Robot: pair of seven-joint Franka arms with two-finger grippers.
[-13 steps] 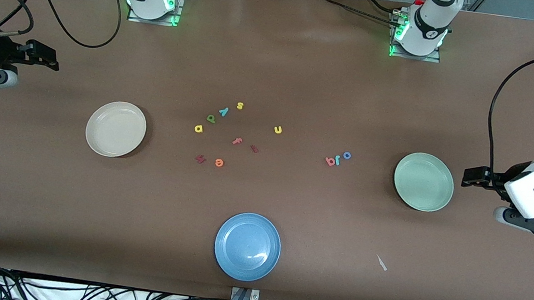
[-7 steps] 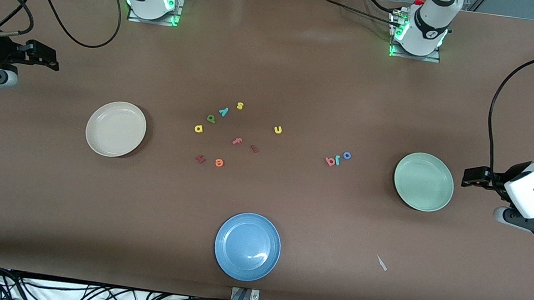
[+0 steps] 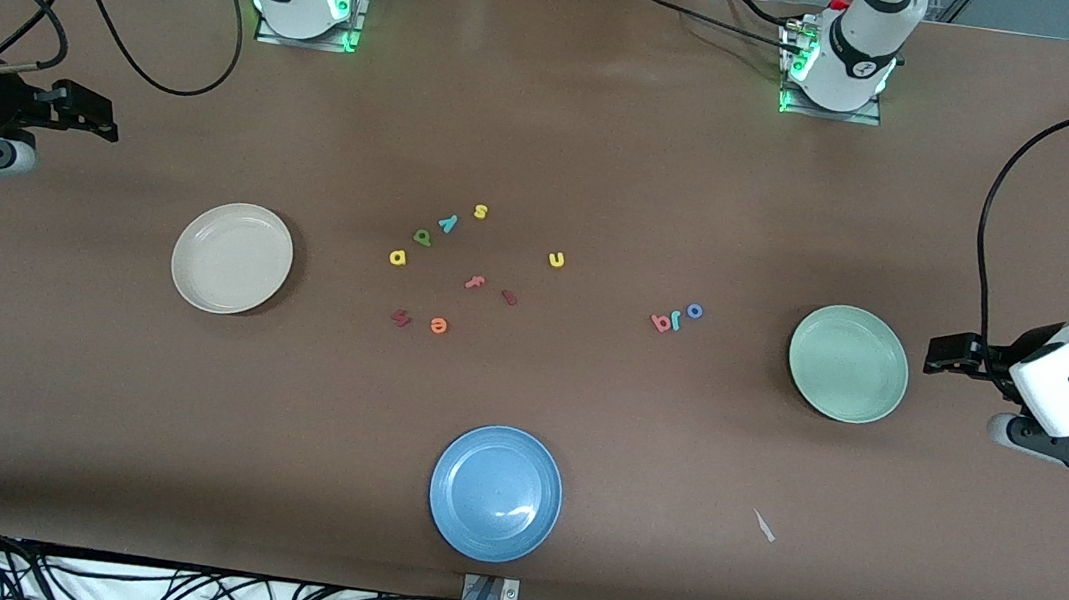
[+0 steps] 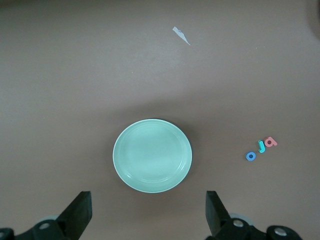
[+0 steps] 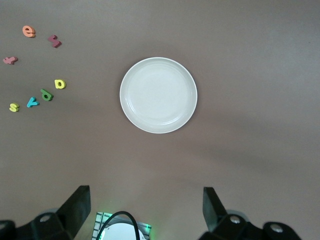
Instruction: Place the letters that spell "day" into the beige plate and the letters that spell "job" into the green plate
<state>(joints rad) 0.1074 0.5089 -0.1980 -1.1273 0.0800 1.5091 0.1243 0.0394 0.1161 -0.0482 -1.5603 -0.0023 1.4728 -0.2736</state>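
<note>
Both end effectors wait empty with fingers apart, the left end effector (image 4: pixel 147 212) above the green plate (image 4: pixel 152 156) with j, o, b (image 4: pixel 260 146) nearby, the right end effector (image 5: pixel 145 210) above the beige plate (image 5: pixel 158 95) with d, a, y (image 5: pixel 46 94) nearby, so no letter is placed, and the next move, I judge, calls for descending onto one tiny letter.

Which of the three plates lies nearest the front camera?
The blue plate; the beige plate and green plate lie farther back, toward opposite ends of the table.
</note>
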